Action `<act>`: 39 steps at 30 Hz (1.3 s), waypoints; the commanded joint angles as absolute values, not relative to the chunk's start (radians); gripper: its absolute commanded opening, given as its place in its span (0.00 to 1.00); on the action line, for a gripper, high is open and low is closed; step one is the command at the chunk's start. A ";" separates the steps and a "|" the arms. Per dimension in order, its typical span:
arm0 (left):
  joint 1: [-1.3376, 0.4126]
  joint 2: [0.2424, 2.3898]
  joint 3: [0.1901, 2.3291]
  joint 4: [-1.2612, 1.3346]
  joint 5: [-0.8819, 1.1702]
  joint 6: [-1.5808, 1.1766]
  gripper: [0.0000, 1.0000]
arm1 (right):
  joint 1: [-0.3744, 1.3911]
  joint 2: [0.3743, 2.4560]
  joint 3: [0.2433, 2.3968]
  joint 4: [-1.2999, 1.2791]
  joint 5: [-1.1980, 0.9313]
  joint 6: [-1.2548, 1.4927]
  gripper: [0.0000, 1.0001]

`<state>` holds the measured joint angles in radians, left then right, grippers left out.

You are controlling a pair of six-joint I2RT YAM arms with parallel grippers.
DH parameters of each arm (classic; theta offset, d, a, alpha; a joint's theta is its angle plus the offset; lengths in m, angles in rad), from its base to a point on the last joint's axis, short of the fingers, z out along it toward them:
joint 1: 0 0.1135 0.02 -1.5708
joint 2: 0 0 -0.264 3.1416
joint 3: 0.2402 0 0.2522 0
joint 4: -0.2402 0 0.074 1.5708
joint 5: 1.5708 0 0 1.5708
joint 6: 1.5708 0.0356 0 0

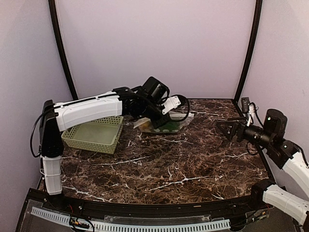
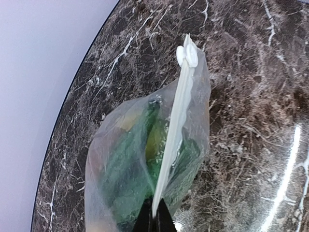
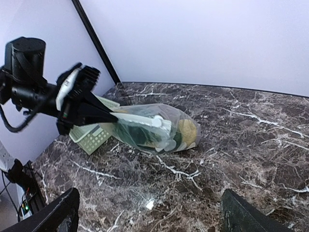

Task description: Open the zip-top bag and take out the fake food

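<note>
The clear zip-top bag (image 1: 170,124) is held up over the back of the marble table, with its whitish zip strip (image 2: 176,121) on top. The white slider (image 2: 187,54) sits at the strip's far end. My left gripper (image 2: 154,220) is shut on the near end of the strip; it also shows in the top view (image 1: 160,120). The fake food is inside the bag: green pieces (image 2: 128,169) and a yellow-brown piece (image 3: 187,130). My right gripper (image 1: 225,128) is open and empty, well to the right of the bag (image 3: 154,128). Its fingers (image 3: 244,217) frame the right wrist view.
A pale green slotted basket (image 1: 95,135) stands left of the bag, close behind it in the right wrist view (image 3: 91,137). Black corner posts (image 1: 60,48) rise at the back left and back right. The table's curved edge (image 2: 72,111) runs near the bag.
</note>
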<state>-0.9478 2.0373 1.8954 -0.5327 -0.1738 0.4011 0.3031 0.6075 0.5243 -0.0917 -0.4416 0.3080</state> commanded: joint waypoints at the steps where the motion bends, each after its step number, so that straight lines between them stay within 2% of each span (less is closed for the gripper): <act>1: -0.953 1.861 1.720 -0.463 -0.009 0.371 0.01 | 0.333 0.627 0.606 -0.236 -0.487 0.236 0.99; 8: -0.953 1.659 1.530 -0.403 0.073 0.393 0.01 | 0.366 0.689 0.687 -0.242 -0.666 0.177 0.99; 11: -0.953 1.609 1.463 -0.391 0.085 0.414 0.01 | 0.442 0.750 0.731 -0.260 -0.647 0.120 0.99; 18: -0.952 1.527 1.365 -0.336 0.115 0.434 0.01 | 0.705 0.851 0.741 -0.204 -0.448 0.011 0.99; 22: -0.951 1.482 1.327 -0.309 0.181 0.469 0.01 | 0.796 0.933 0.744 -0.150 -0.359 -0.068 0.94; 30: -0.952 1.417 1.287 -0.302 0.311 0.505 0.01 | 0.818 0.945 0.727 -0.031 -0.359 -0.153 0.91; 35: -0.951 1.409 1.279 -0.307 0.343 0.516 0.01 | 0.823 0.954 0.725 -0.029 -0.404 -0.166 0.85; 39: -0.952 1.410 1.264 -0.295 0.367 0.517 0.01 | 0.831 0.952 0.711 -0.005 -0.433 -0.160 0.73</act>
